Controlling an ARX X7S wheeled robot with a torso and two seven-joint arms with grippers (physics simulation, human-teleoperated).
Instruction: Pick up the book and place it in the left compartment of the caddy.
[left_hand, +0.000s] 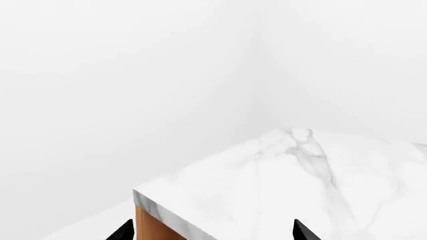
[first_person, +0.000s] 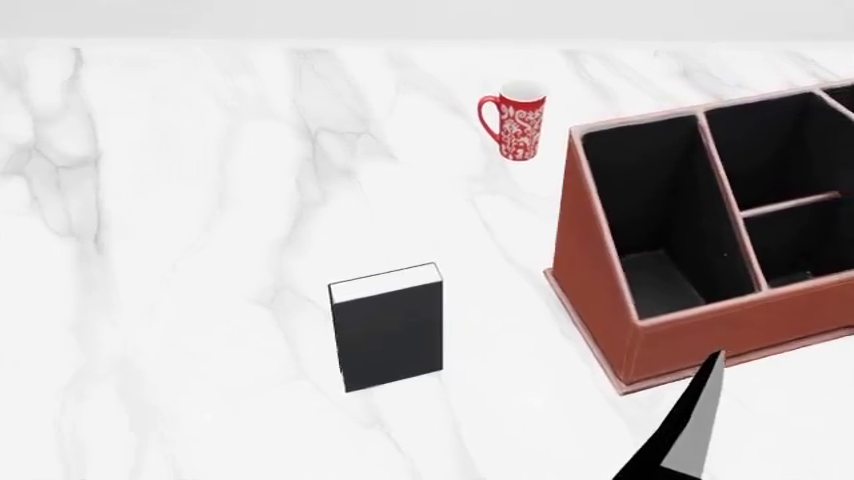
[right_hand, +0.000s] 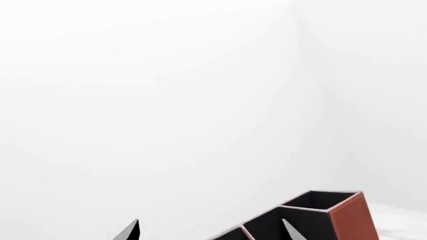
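Observation:
In the head view the black book (first_person: 387, 328) with white page edges rests on the marble table (first_person: 187, 200), left of the reddish-brown caddy (first_person: 591, 275). The caddy's long left compartment (first_person: 650, 205) holds nothing. One dark finger (first_person: 689, 430) of my right arm shows near the caddy's front corner, to the right of the book. In the right wrist view my right gripper (right_hand: 212, 232) is open, with nothing between its tips and the caddy (right_hand: 350, 216) beyond. My left gripper (left_hand: 213, 232) is open over a table corner (left_hand: 143, 196); no task object shows there.
A red mug (first_person: 515, 126) with a white pattern stands behind the book, left of the caddy's far corner. Two shorter caddy sections (first_person: 787, 200) lie right of the long one. The table's wooden side (left_hand: 152, 227) shows under its edge in the left wrist view.

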